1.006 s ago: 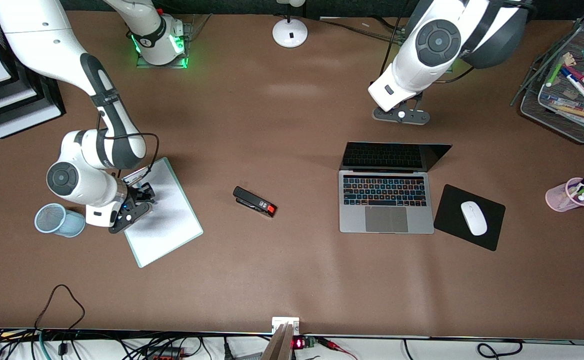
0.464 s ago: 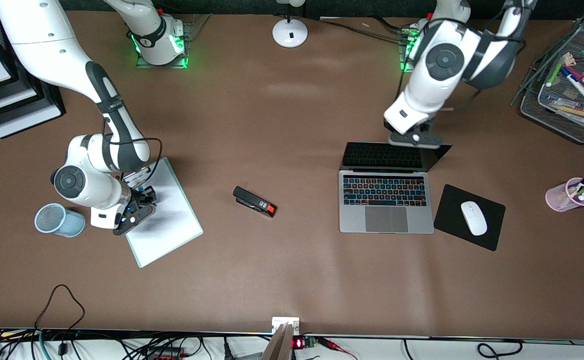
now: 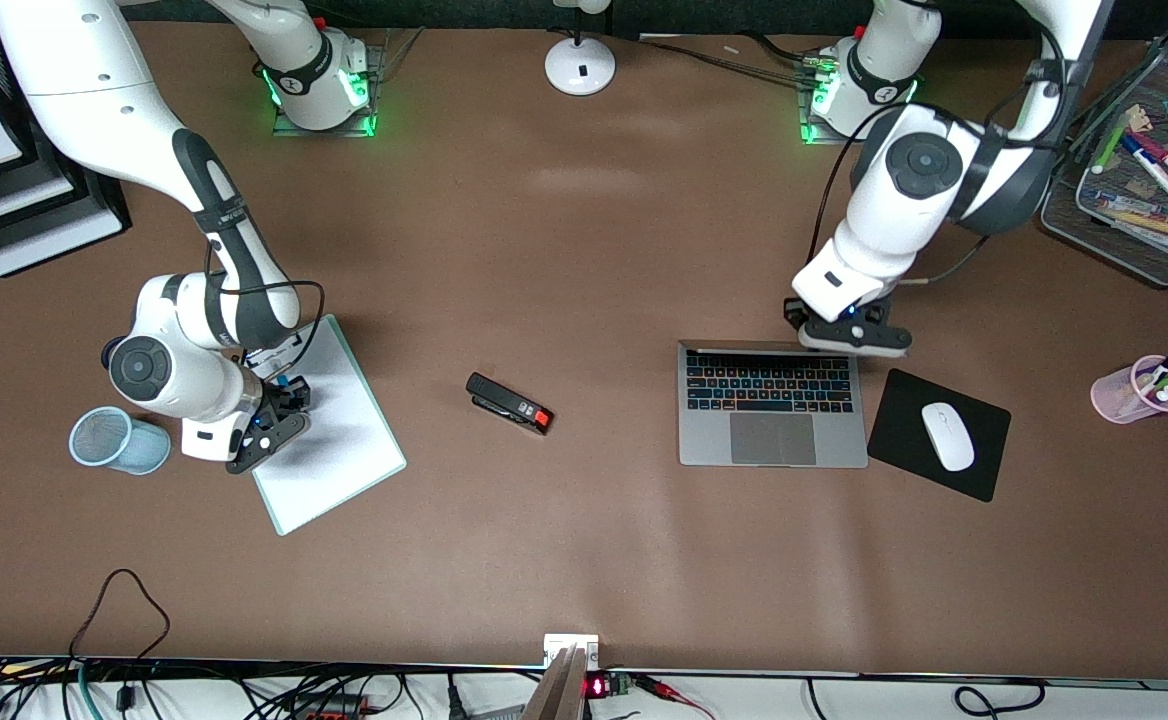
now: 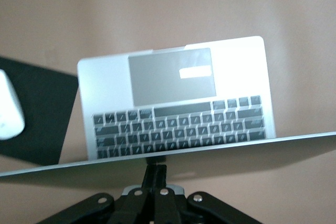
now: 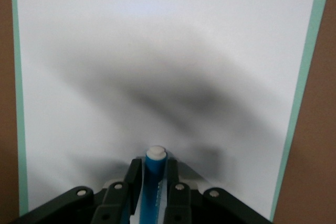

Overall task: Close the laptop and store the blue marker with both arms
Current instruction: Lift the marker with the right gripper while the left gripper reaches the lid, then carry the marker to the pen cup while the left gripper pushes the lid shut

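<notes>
Presently the left gripper (image 3: 849, 335) sits at the top edge of the laptop (image 3: 772, 408) lid, near the middle of that edge; its fingers (image 4: 154, 174) are pressed together against the lid's rim, grasping nothing. Front view: screen foreshortened to a thin strip above the keys, lid roughly upright. Laptop lies toward the left arm's end of the worktop, about midway between the robots' edge and the camera's edge, mouse pad with white mouse (image 3: 947, 436) just beside it. Right gripper (image 3: 274, 410) hangs over the white board (image 3: 329, 430) toward the right arm's end, fingers (image 5: 133, 174) closing on the blue marker (image 5: 153, 182), white end outward. Mesh cup (image 3: 119, 440) stands upright near that board. Black stapler (image 3: 509, 403) mid-worktop.
</notes>
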`<control>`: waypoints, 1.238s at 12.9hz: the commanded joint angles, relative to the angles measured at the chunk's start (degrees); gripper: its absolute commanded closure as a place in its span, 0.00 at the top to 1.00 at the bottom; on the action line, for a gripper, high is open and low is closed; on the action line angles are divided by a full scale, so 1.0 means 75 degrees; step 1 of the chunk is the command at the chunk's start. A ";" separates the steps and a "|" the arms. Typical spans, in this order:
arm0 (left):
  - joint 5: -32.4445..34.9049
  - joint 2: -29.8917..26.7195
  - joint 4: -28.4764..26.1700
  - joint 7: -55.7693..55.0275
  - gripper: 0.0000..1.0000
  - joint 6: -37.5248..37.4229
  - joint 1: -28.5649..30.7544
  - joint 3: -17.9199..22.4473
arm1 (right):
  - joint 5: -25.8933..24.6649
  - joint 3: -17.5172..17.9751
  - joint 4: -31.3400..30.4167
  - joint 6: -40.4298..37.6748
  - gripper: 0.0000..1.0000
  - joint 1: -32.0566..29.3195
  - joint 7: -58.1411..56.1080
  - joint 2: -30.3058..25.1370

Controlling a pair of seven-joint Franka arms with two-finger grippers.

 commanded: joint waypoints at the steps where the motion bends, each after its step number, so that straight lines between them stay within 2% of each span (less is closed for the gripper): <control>1: 0.0195 0.1001 0.0998 0.0111 0.00 0.0251 0.0059 0.0024 | -0.0087 -0.0012 0.0188 0.0013 0.23 0.0006 -0.0022 0.0141; 4: 0.0195 0.1775 0.1609 0.0111 0.00 0.0567 0.0094 0.0036 | -0.0052 -0.0012 0.0188 0.0025 0.20 0.0006 -0.0022 0.0165; 7: 0.0451 0.2431 0.1645 0.0099 0.00 0.1514 0.0070 0.0036 | -0.0075 -0.0012 0.0212 0.0013 0.00 0.0006 0.0188 0.0165; 11: 0.0651 0.3194 0.2031 0.0099 0.00 0.1799 0.0047 0.0095 | -0.0076 -0.0024 0.0586 -0.0302 0.00 -0.0029 0.0260 0.0071; 16: 0.1177 0.3967 0.2255 0.0099 0.00 0.2183 0.0047 0.0106 | 0.0076 -0.0024 0.0973 -0.1180 0.00 -0.0310 -0.0487 -0.0876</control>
